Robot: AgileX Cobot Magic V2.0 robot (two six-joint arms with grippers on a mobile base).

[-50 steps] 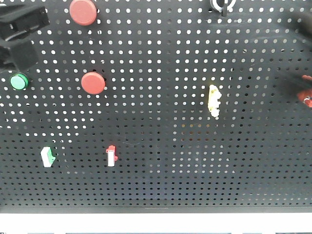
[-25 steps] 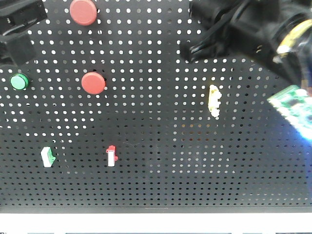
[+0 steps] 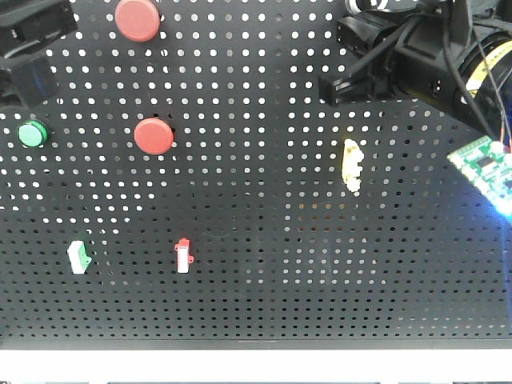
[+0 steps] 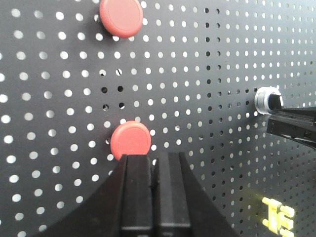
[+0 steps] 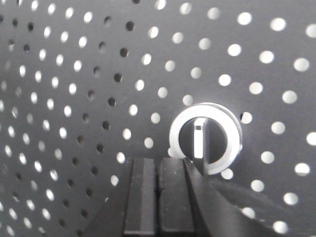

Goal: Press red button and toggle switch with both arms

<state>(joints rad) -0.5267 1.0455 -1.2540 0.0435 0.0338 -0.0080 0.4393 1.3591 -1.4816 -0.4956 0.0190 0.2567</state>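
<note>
Since half a second ago the right arm (image 3: 424, 56) has drawn a little to the right and slightly down across the top corner of the black pegboard (image 3: 264, 304), and a second ago it was only a blur at the right edge; the left arm (image 3: 28, 48) has hardly shifted in the upper left corner. From the front, the right arm reaches in from the upper right, its blocky end pointing left and slightly down, with a green circuit board (image 3: 484, 164) showing below it and the yellow clip-shaped piece (image 3: 350, 164) under its tip. The toggle switch (image 5: 205, 138) sits high on the board and is largely hidden behind that arm in the front view. Seen from the right wrist, the right gripper (image 5: 158, 164) has its jaws pressed together on nothing, tips just below and left of the silver collar, one finger edge overlapping the collar's lower rim. Seen from the left wrist, the left gripper (image 4: 154, 160) is likewise clenched empty, its tips right under the lower red button (image 4: 131, 139); I cannot tell whether they touch it. An upper red button (image 4: 121, 17) sits well above. Elsewhere on the board are a green button (image 3: 32, 134) and a red clip-shaped piece (image 3: 183, 256).
</note>
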